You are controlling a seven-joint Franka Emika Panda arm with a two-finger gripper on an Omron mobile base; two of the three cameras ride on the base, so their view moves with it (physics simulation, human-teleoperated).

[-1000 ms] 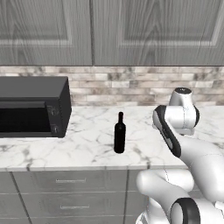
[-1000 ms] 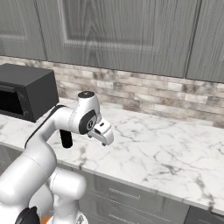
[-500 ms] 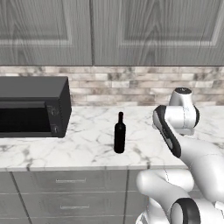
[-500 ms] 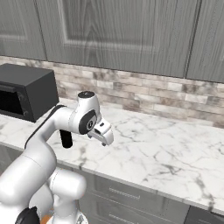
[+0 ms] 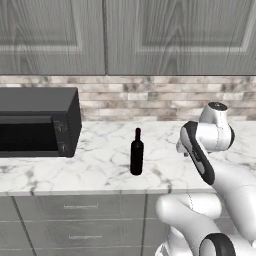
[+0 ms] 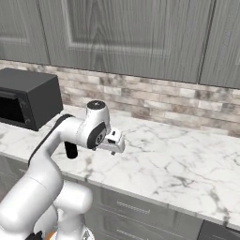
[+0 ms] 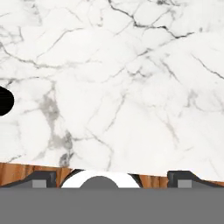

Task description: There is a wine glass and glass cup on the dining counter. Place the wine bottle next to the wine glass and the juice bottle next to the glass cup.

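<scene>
Only the arm moved slightly since earlier, pincer (image 7: 109, 177) wide open and empty above marble worktop (image 7: 113, 87), wine bottle (image 5: 137, 152) upright nearby

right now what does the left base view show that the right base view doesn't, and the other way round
Left base view: the wine bottle whole, neck to base, upright on the marble worktop, apart from the microwave. Right base view: the end effector over bare marble, and the arm covering most of the bottle. Both: the microwave, the worktop, the brick backsplash and the grey cabinets.
</scene>
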